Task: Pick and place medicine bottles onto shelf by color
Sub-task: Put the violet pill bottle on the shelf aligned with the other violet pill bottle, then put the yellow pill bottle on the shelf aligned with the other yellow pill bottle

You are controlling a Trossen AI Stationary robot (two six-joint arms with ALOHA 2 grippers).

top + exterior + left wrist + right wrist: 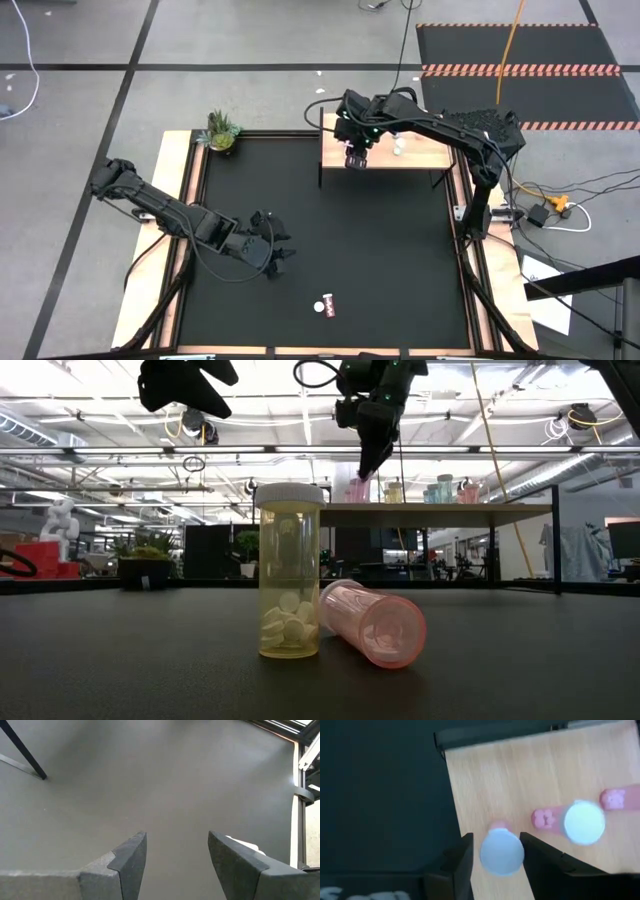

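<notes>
Right gripper (496, 855) over the near left corner of the shelf (490, 780), its fingers on either side of a white-capped pink bottle (502, 851); whether they clamp it cannot be told. More bottles stand beside it. Left gripper (177, 865) hovers over the black table (150, 780), fingers apart. A yellow bottle (290, 572) stands and another pink bottle (372, 622) lies at the table's front.

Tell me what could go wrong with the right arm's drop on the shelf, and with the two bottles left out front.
The right gripper straddles a pink bottle near the shelf edge; a finger dragging on withdrawal could tip it off onto the table. Another capped pink bottle stands close beside it, so a sideways swing may knock that. Out front, the pink bottle lying on its side touches the upright yellow bottle; grabbing one may roll or topple the other.
</notes>
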